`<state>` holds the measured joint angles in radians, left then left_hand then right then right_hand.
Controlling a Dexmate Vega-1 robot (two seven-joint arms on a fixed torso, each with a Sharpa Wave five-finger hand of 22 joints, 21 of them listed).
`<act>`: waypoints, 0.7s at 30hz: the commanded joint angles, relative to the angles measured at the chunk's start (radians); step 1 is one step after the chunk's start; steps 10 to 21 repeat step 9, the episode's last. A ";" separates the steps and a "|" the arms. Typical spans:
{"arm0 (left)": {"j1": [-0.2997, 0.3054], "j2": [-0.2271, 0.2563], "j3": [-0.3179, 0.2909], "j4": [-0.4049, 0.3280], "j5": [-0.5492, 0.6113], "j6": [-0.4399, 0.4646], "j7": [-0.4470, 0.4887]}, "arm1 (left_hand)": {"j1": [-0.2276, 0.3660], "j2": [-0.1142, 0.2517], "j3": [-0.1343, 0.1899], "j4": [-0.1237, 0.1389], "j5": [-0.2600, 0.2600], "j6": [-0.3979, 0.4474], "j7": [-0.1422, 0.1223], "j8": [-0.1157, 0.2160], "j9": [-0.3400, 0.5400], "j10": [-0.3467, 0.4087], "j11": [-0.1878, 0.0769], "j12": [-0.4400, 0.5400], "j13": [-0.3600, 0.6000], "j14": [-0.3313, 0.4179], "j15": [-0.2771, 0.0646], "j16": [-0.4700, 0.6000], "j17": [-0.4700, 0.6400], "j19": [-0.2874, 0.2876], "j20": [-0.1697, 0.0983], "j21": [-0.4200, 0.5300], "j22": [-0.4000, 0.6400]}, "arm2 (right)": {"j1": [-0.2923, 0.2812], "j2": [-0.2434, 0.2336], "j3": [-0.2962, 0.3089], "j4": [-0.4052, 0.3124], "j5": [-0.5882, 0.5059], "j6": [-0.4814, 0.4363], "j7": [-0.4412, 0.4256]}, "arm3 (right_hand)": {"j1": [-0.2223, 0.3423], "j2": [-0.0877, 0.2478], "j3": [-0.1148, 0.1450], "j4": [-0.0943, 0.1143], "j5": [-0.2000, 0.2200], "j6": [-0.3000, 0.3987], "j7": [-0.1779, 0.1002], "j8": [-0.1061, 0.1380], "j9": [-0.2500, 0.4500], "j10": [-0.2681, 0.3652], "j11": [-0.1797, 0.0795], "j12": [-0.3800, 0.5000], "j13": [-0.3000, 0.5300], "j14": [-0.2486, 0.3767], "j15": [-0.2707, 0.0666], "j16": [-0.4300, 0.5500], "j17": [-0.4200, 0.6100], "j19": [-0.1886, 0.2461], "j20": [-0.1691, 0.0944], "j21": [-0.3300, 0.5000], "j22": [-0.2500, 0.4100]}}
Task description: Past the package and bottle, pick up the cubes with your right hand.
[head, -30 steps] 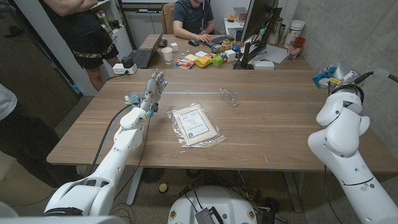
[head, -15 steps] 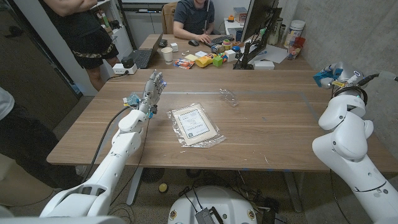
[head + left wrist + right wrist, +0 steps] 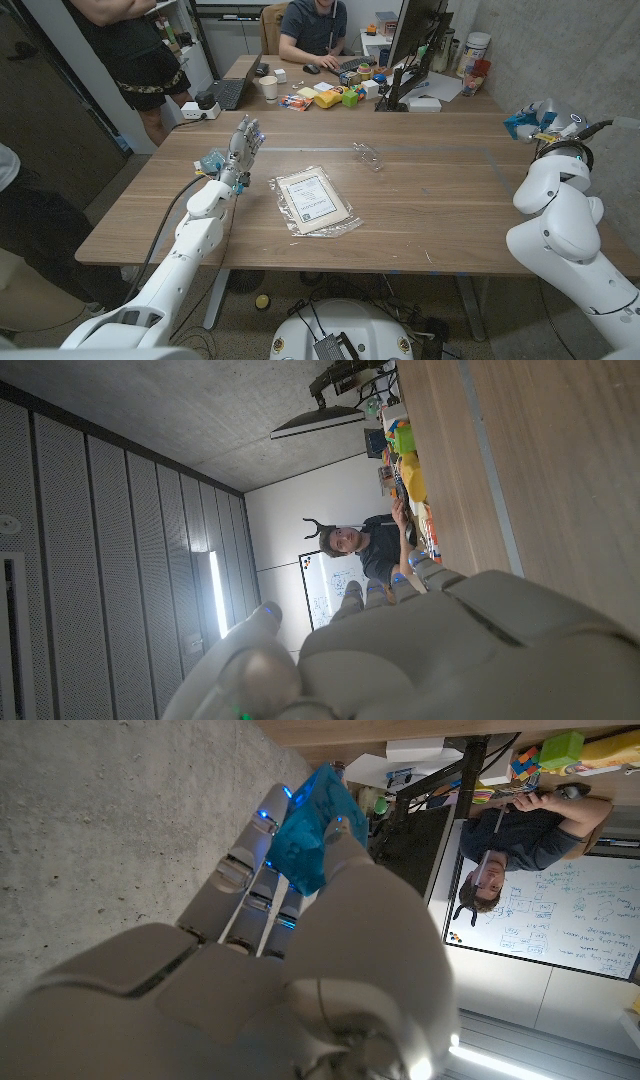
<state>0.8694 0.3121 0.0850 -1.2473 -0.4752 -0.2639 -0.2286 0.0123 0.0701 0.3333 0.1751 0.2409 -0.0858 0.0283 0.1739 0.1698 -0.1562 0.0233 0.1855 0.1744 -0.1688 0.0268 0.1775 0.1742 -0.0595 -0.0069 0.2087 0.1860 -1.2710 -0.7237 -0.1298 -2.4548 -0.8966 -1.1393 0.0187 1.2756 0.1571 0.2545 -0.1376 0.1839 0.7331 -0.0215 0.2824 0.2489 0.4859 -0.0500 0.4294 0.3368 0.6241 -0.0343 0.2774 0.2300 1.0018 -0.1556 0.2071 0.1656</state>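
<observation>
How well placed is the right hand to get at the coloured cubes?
Doubtful. The right hand is at the table's right edge, and the cubes lie far across on the next desk. Bare table leaves the start free, but the monitor stand is right beside them on that side.

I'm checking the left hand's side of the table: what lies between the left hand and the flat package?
Only bare wood: in the head view, nothing lies between the left hand and the package.

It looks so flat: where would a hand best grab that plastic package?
Probably the loose clear rim at its near corner, coming in low from the side: the package lies flat on the table, so its middle offers nothing to pinch.
</observation>
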 commanded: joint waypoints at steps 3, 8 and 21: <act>0.019 0.019 0.006 -0.018 -0.020 -0.013 0.001 | -0.005 0.063 -0.004 0.001 0.008 -0.001 0.000 0.006 0.003 -0.012 0.003 0.006 0.003 -0.044 0.005 0.006 0.003 -0.007 -0.003 0.005 0.003 | 0.000 -0.109 -0.035 -0.051 0.159 -0.104 -0.132 | 0.005 0.017 0.046 0.037 0.001 0.016 0.005 -0.005 0.004 0.035 -0.016 0.004 0.005 0.035 -0.169 0.002 0.005 0.012 -0.040 -0.001 0.001; 0.022 0.023 0.006 -0.020 -0.024 -0.016 0.003 | -0.005 0.064 -0.005 0.001 0.008 0.000 0.000 0.006 0.003 -0.011 0.002 0.006 0.003 -0.044 0.006 0.006 0.003 -0.007 -0.003 0.005 0.003 | 0.001 -0.139 -0.038 -0.062 0.219 -0.119 -0.178 | 0.004 0.017 0.048 0.038 0.001 0.018 0.006 -0.006 0.005 0.037 -0.021 0.003 0.006 0.039 -0.169 0.001 0.005 0.015 -0.040 -0.002 0.001; 0.022 0.023 0.005 -0.019 -0.025 -0.017 0.003 | -0.005 0.064 -0.005 0.001 0.008 0.000 0.000 0.007 0.003 -0.011 0.003 0.006 0.003 -0.043 0.005 0.006 0.003 -0.007 -0.003 0.005 0.003 | 0.006 -0.142 -0.045 -0.063 0.228 -0.128 -0.189 | 0.004 0.018 0.048 0.038 0.001 0.019 0.007 -0.006 0.005 0.038 -0.020 0.003 0.006 0.041 -0.170 0.001 0.005 0.015 -0.040 -0.002 0.001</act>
